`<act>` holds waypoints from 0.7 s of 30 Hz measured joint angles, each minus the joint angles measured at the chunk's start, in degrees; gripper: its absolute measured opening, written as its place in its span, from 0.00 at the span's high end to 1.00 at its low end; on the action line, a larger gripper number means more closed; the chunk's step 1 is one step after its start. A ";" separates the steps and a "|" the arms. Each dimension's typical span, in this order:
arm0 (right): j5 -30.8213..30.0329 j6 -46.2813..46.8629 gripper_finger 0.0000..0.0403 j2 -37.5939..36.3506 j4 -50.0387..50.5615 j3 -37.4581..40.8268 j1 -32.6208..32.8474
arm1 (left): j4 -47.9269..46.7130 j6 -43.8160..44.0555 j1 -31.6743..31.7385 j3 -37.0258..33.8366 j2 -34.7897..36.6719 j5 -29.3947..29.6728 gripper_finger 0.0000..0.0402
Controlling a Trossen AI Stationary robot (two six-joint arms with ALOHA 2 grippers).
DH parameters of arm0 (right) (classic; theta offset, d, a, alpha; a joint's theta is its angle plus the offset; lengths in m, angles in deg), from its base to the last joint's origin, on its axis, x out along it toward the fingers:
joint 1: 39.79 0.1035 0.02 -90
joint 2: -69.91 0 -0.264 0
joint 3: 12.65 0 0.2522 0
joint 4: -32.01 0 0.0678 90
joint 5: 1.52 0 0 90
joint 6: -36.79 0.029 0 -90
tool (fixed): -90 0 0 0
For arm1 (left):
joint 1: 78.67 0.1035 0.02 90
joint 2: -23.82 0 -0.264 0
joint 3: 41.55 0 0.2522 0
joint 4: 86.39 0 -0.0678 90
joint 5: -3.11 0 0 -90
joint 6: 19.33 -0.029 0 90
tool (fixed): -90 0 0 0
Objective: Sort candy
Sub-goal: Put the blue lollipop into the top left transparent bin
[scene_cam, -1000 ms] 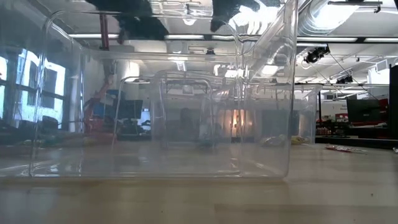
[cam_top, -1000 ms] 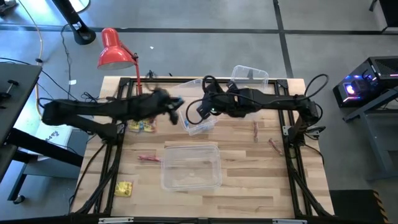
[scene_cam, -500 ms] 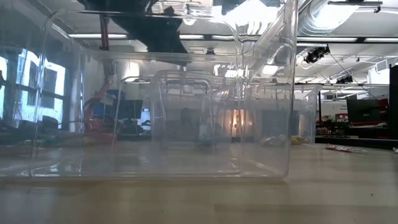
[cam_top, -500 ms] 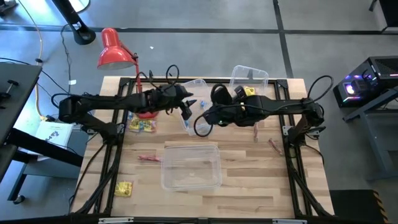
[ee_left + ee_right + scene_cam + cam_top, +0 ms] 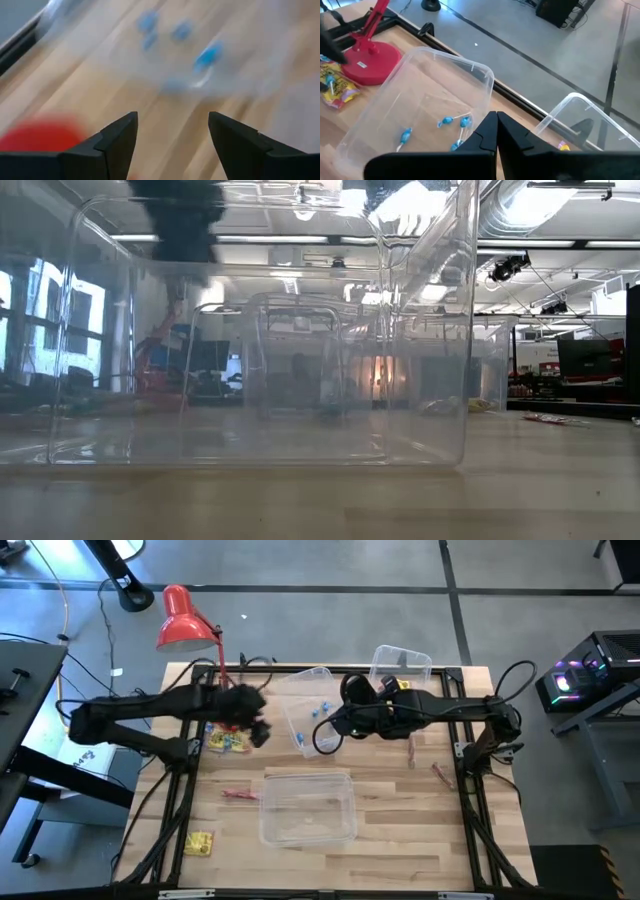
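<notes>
Near the lamp base [image 5: 367, 62], left gripper [image 5: 170, 142] hung with fingers apart, view blurred; right gripper [image 5: 496, 131] pinched together, empty, over blue candies [image 5: 454, 121] in a bin [image 5: 485, 75].

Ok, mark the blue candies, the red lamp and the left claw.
blue candies [image 5: 464, 121]: right wrist view, one wrapped piece inside the clear bin.
red lamp [image 5: 180, 620]: high view, its shade.
left claw [image 5: 172, 137]: left wrist view, midway between fingertips.
</notes>
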 joint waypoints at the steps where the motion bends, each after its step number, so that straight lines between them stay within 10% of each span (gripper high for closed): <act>1: 0.00 -0.03 1.00 0.00 -0.01 0.00 0.03 | -4.48 2.30 -1.09 -0.77 1.17 2.84 0.41; 11: 1.32 -0.55 1.00 0.00 -0.65 0.00 -1.38 | -10.21 28.09 -3.65 -20.67 4.03 10.76 0.41; 21: 2.60 -0.64 1.00 0.00 -0.95 -0.02 -1.85 | -2.59 19.55 -0.45 -27.53 -1.15 9.85 0.41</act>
